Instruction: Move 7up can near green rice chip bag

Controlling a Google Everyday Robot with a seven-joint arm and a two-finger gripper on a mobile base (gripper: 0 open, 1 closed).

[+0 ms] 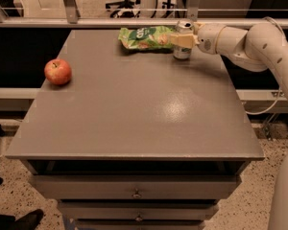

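The 7up can [183, 53] stands upright at the far right of the grey table [134, 104], just right of the green rice chip bag [146, 37]. The bag lies flat at the table's far edge, and the can is almost touching its right end. My gripper [181, 40] reaches in from the right at the end of the white arm [240, 37]. Its pale fingers [179, 40] are opening around the can's upper half, and the can's base is at the table top.
A red apple [57, 71] sits near the table's left edge. Drawers [134, 190] run below the front edge. A metal railing [86, 20] and office chairs stand behind the table.
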